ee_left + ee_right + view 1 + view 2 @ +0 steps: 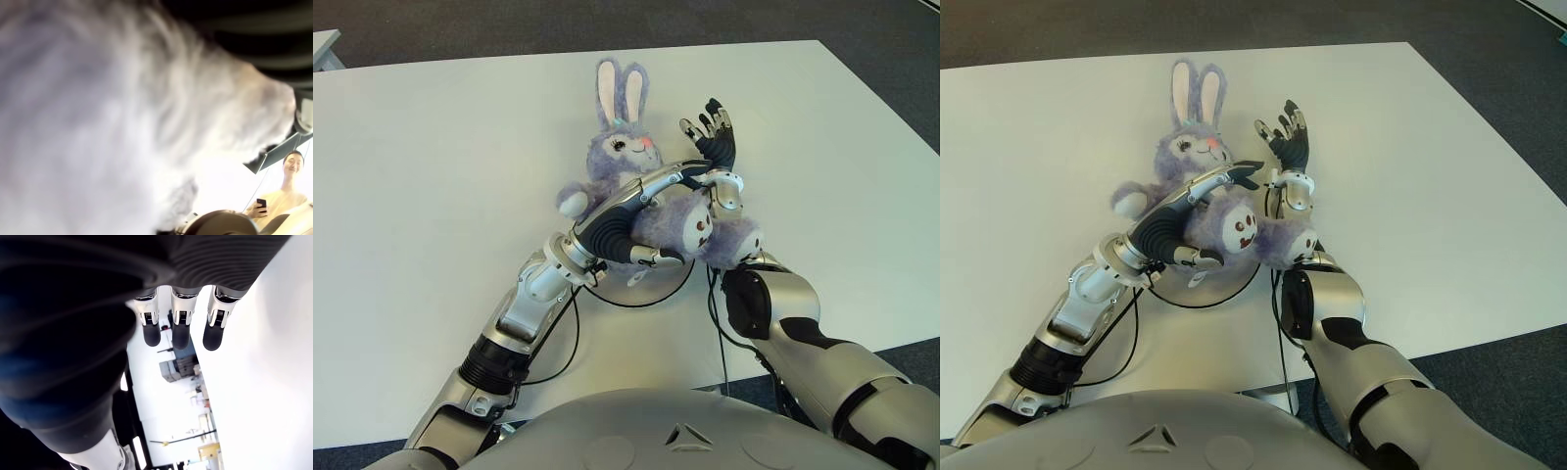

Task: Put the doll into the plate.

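A purple plush rabbit doll (pixel 625 147) with white-lined ears sits upright near the middle of the white table (pixel 431 176). My left hand (pixel 651 191) reaches across its belly, fingers (pixel 697 168) over the front and thumb under the body, gripping it. The left wrist view is filled with the doll's fur (pixel 107 107). A thin dark arc under the doll looks like the rim of a white plate (pixel 1219 291); most of it is hidden. My right hand (pixel 713 132) stands just right of the doll, fingers (pixel 180 328) spread upward and holding nothing.
The table's front edge (pixel 372 436) runs close to my body, and its right edge (pixel 1489 147) borders dark carpet. A person holding a phone (pixel 286 196) appears far off in the left wrist view.
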